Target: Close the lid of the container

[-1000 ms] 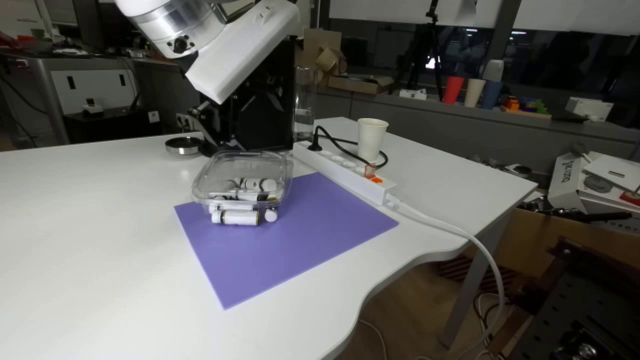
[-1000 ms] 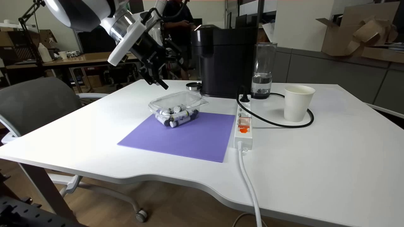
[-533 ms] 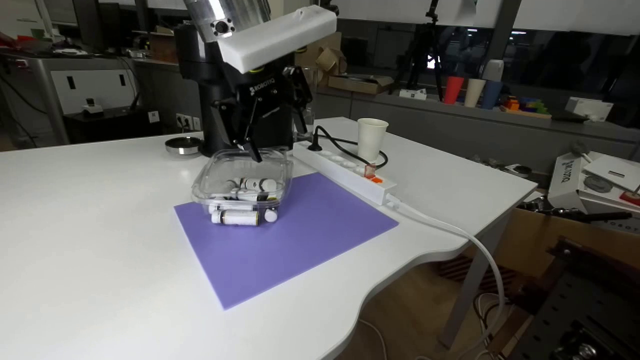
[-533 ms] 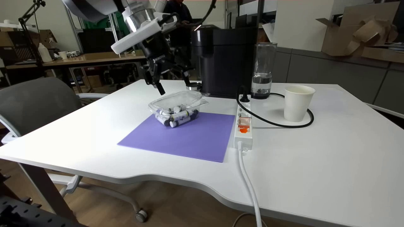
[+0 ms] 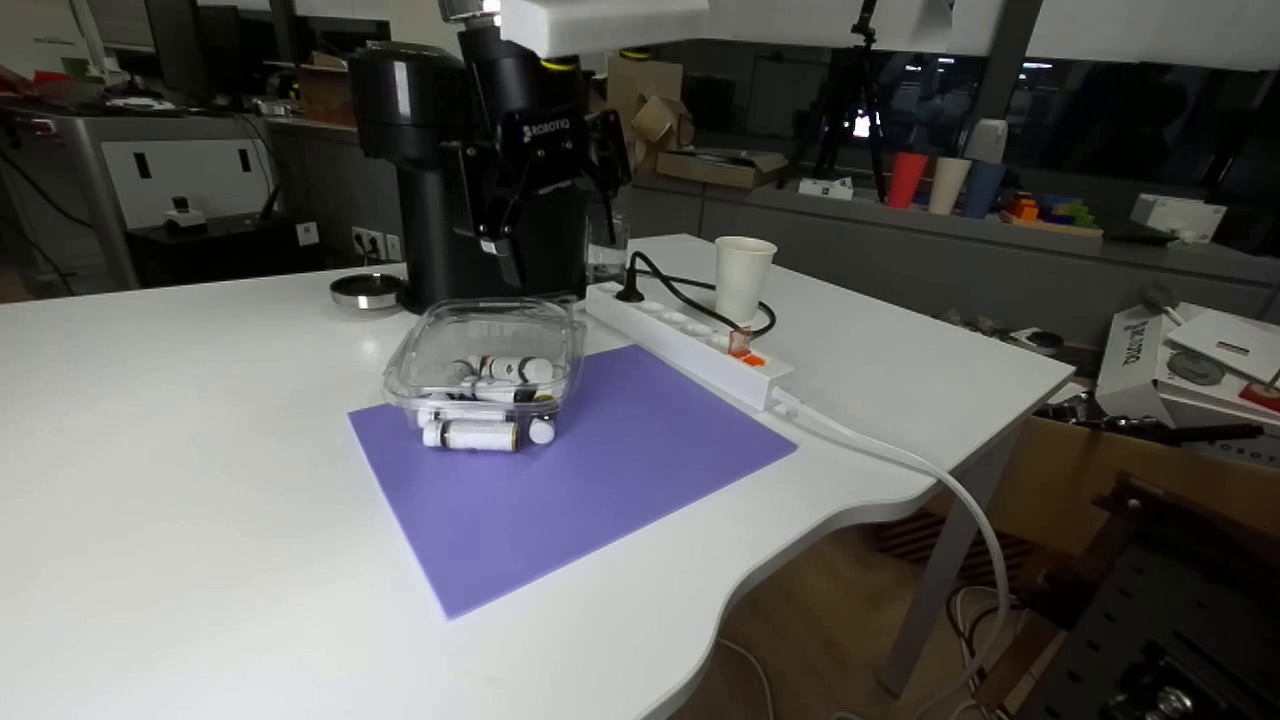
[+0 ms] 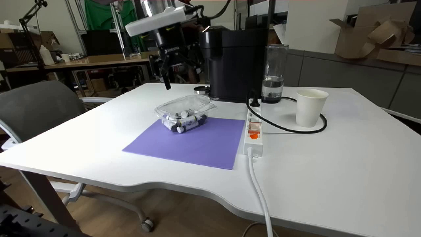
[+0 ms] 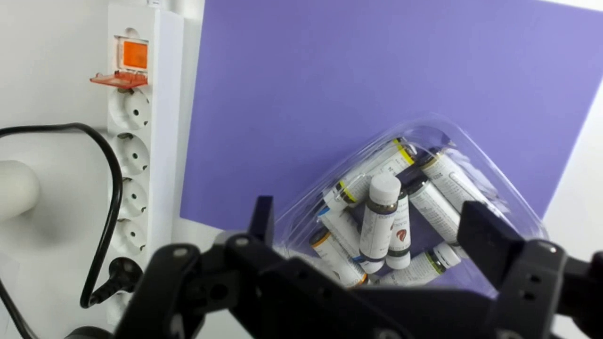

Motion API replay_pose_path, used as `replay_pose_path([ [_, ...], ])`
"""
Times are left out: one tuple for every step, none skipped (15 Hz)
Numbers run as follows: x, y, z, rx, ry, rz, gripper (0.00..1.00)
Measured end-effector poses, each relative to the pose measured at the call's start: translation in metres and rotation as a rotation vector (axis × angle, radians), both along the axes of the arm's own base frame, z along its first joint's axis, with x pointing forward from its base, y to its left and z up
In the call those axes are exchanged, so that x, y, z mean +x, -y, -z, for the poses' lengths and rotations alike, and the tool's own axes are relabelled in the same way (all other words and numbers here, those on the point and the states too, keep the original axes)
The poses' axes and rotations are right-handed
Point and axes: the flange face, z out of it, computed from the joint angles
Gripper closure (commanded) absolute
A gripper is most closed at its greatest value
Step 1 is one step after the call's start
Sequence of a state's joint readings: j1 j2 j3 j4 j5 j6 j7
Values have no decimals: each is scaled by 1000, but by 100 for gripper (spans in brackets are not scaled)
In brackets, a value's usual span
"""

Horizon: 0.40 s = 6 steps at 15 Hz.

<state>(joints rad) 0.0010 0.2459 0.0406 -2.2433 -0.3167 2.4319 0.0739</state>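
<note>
Nearest in both exterior views is the curved edge of the flat white surface (image 6: pixel 312 184), with a thick white cable (image 6: pixel 259 191) running off it. Next comes a thin, purple, rectangular mat (image 5: pixel 590 480); just beside it lies a long white plastic power strip (image 6: pixel 253 144) with an orange switch (image 7: pixel 135 55) and a raised, translucent red cover (image 7: pixel 127 81).

Across the mat's far edge sits the container (image 6: pixel 204 112), a low, rounded-rectangular tub of clear plastic holding small bottles (image 7: pixel 377 230) with white labels. The lid (image 6: pixel 184 101), transparent, colourless and shallowly domed, stands open, tilted up at the container's far side.

Above them and apart from both hangs the black Robotiq gripper (image 7: pixel 370 221). Its jaws are released and spread wide, and in the wrist view the container shows below and between them.

On the far side of the power strip a white paper cup (image 6: pixel 310 110) stands upright, a black cable (image 7: pixel 118 183) curling near its foot. Farther back are a tall, black, box-shaped machine (image 6: pixel 238 69), a shallow, round, silver-coloured dish (image 5: pixel 370 299) beside it and a tall, clear cylindrical vessel (image 6: pixel 273 65). Farthest, in an exterior view, a red cup (image 5: pixel 907 180), a cream cup (image 5: pixel 949 186) and a blue cup (image 5: pixel 984 190) stand in a row.
</note>
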Motion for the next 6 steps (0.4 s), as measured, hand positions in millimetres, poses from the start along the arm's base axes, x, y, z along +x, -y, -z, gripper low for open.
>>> replay_pose_path([
  [1, 1, -5, 2, 7, -21, 0],
  [2, 3, -9, 3, 18, -41, 0],
  [3, 4, -14, 5, 32, -61, 0],
  [3, 5, -17, 6, 40, -73, 0],
  [3, 5, -19, 6, 43, -79, 0],
  [2, 5, -21, 6, 45, -84, 0],
])
